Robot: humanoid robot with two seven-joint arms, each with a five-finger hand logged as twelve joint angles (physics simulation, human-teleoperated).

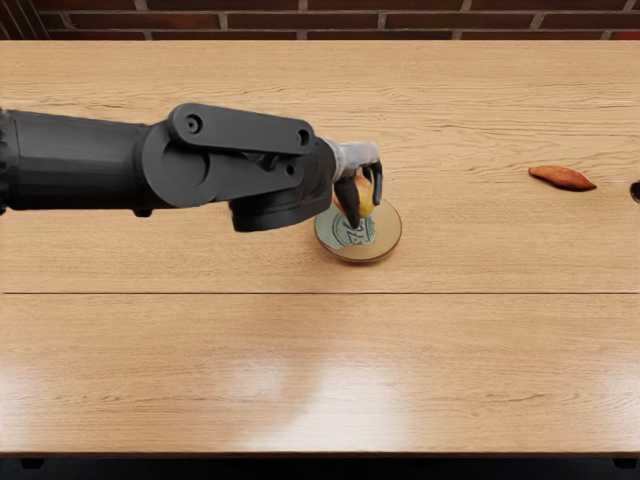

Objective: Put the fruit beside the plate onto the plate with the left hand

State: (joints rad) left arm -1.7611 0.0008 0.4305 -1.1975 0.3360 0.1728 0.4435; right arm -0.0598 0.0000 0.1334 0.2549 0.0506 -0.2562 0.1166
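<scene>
My left arm comes in from the left edge and reaches to mid-table. Its left hand (360,195) hangs over the far side of a small round plate (385,242) with a grey-green pattern and a tan rim. The dark fingers (349,205) are curled around a small yellow-orange fruit (367,201), which sits just above the plate's far edge. The fingers hide part of the plate and part of the fruit. I cannot tell whether the fruit touches the plate.
An orange-brown sweet potato (562,178) lies on the wooden table (300,360) at the far right. A dark object (635,191) peeks in at the right edge. A brick wall runs behind the table.
</scene>
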